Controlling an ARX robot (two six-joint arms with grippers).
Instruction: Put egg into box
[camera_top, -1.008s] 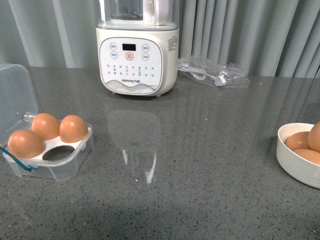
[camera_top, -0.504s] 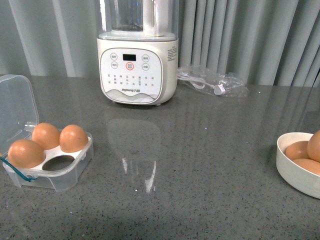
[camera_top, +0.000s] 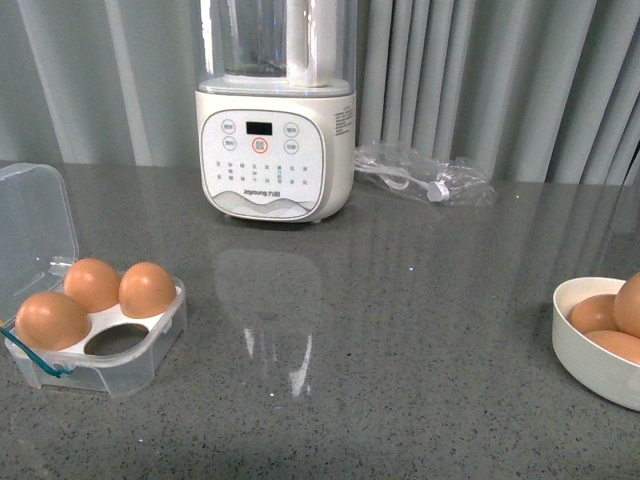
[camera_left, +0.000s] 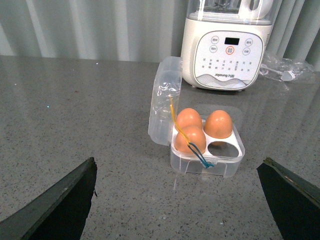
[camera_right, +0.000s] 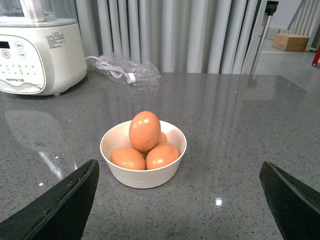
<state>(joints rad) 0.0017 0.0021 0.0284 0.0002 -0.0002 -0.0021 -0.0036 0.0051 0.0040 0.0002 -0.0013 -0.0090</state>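
Observation:
The clear plastic box (camera_top: 140, 352) stands at the left of the grey counter with its lid (camera_top: 35, 225) up. Three of its cells hold orange-brown eggs (camera_top: 147, 289); the near right cell (camera_top: 118, 340) is empty. In the left wrist view the box (camera_left: 207, 164) lies just beyond my open left gripper (camera_left: 178, 162), a blue-yellow cord (camera_left: 192, 150) draped over its front. At the right, a white bowl (camera_top: 590, 365) holds several eggs. In the right wrist view one egg (camera_right: 144, 131) rests on top of the others in the bowl (camera_right: 142, 176), just ahead of my open right gripper (camera_right: 179, 162). Both grippers hold nothing.
A white blender (camera_top: 265, 160) stands at the back centre. A crumpled clear bag with a white cable (camera_top: 425, 160) lies to its right. Grey curtains (camera_top: 500, 80) close off the back. Neither arm shows in the front view.
The front view has tilted, so everything sits lower in the picture. The box, eggs, bowl and blender keep their places relative to one another.

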